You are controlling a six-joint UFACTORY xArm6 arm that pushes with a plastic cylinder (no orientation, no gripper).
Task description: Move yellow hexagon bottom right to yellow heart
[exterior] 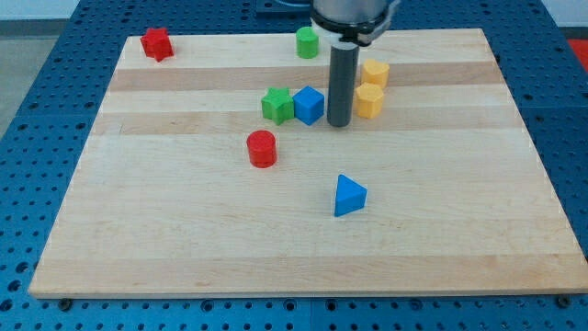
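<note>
worktop (184,239): pale wooden board lying on a blue perforated base, seen from the front.
tool: no jaws on this rig, so no apart or together state applies; the arm ends in a straight dark rod.
my tip (339,124): rod's lower end, down at the worktop, in the gap between the blue cube and the lower yellow block, just beside both; contact with either cannot be told.
yellow blocks: two, stacked in the view just right of the rod; upper one (375,74) and lower one (369,100) touch or nearly touch. which is the hexagon and which the heart cannot be told for sure.
blue cube (309,105): just left of the rod, touching the green block on its left.
green star-like block (277,105): left of the blue cube, centre of the board.
green cylinder (307,42): near the view's top edge, left of the arm.
red star-like block (157,43): top left corner of the worktop, well apart from the rest.
red cylinder (262,148): below the green star-like block, standing alone.
blue triangle (348,196): towards the view's bottom, below the rod, well apart from it.
</note>
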